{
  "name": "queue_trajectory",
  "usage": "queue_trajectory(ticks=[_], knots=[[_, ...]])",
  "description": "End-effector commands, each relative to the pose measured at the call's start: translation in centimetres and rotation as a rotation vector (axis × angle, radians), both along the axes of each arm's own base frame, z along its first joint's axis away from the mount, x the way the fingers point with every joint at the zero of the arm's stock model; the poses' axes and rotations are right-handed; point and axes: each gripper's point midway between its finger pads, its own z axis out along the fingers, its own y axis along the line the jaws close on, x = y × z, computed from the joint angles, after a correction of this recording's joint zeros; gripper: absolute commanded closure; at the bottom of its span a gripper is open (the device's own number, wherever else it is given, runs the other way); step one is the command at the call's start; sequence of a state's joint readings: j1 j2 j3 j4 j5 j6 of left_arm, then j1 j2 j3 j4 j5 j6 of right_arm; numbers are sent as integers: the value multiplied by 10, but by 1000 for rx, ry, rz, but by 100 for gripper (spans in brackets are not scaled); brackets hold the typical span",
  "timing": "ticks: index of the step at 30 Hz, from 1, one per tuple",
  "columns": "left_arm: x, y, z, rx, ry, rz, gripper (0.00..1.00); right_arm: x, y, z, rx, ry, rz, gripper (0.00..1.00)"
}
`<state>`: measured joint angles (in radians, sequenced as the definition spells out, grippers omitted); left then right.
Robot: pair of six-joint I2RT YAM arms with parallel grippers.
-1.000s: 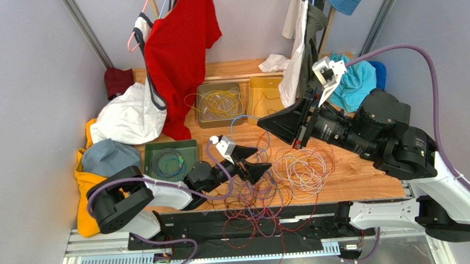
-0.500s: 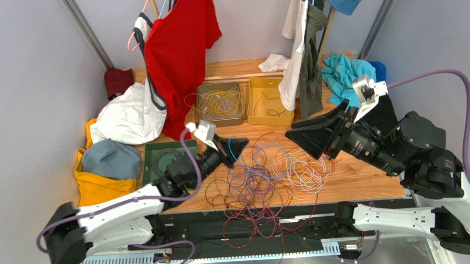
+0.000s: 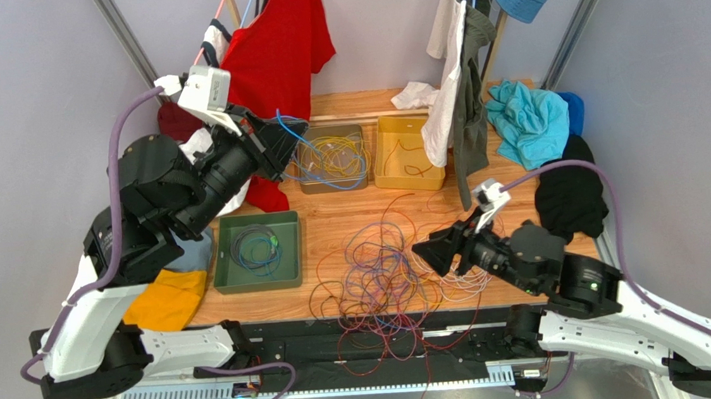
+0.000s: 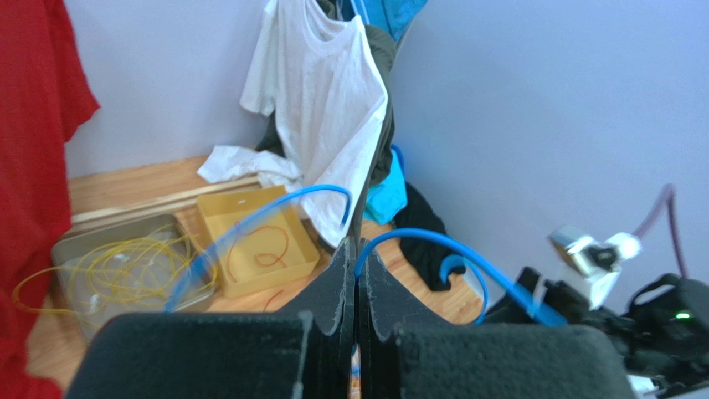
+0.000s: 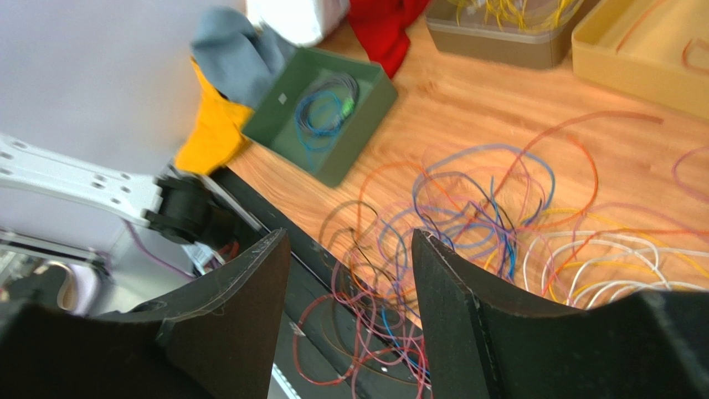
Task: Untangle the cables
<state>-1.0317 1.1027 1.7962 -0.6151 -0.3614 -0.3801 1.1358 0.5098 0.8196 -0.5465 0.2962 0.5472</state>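
Note:
A tangle of thin cables in red, purple, blue, orange and white lies on the wooden table and spills over its front edge. My left gripper is raised high at the back left, above the grey tray. It is shut on a blue cable, which arcs out from between the pressed fingertips. My right gripper hangs well above the right of the tangle. In the right wrist view it stands open above the cables, with nothing between its fingers.
A grey tray holds yellow cables, a yellow tray an orange one, a green tray blue and green ones. A red shirt and a white shirt hang at the back. Clothes lie at both sides.
My left gripper shut on the blue cable and rose up and back to the left with it. My right arm dropped forward and lower, and its gripper opened.

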Motion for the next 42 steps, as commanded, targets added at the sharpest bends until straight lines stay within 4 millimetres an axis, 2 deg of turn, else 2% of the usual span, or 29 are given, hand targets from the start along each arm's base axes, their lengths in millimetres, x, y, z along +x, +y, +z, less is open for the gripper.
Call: queue_trajectory(ticks=[1,2,3,6,8,9,10,11,12,13,14,16,17,19,20,22,25,32,42], knots=[[9,6,-27,213,75,49,100,2,27,-8,54,20,39,41],[13,4,-39,273,109,68,100,2,31,-18,36,44,42,42],[17,12,-33,269,109,114,100,1,33,-22,28,61,45,43],[28,16,-66,372,173,184,100,0,32,-34,21,87,39,44],[34,23,-86,389,234,226,100,-2,28,-33,32,85,40,44],[36,22,-109,421,281,221,100,-2,25,-33,34,83,34,44],[39,36,-117,409,311,254,100,-3,22,-35,25,87,32,45],[42,39,-144,429,370,270,100,-4,17,-33,30,83,26,45],[42,41,-157,426,406,262,100,-5,14,-33,33,85,21,45],[43,58,-163,394,428,301,100,-6,10,-35,25,91,17,45],[45,63,-193,415,484,321,100,-7,7,-33,39,86,14,45],[45,91,-210,376,514,418,100,-8,3,-37,47,92,8,45],[44,101,-238,401,555,455,100,-9,0,-36,62,89,5,45],[41,125,-249,351,576,525,100,-10,-2,-37,78,94,3,45],[39,133,-265,361,603,549,100,-10,-3,-41,76,95,0,45],[37,150,-268,323,608,590,100,-10,-2,-43,76,96,3,45],[36,161,-281,326,634,628,100,-10,1,-46,74,99,7,45],[38,169,-328,369,736,660,100,-12,8,-56,72,121,27,46],[38,189,-370,359,825,740,100,-13,1,-64,67,133,7,46]])
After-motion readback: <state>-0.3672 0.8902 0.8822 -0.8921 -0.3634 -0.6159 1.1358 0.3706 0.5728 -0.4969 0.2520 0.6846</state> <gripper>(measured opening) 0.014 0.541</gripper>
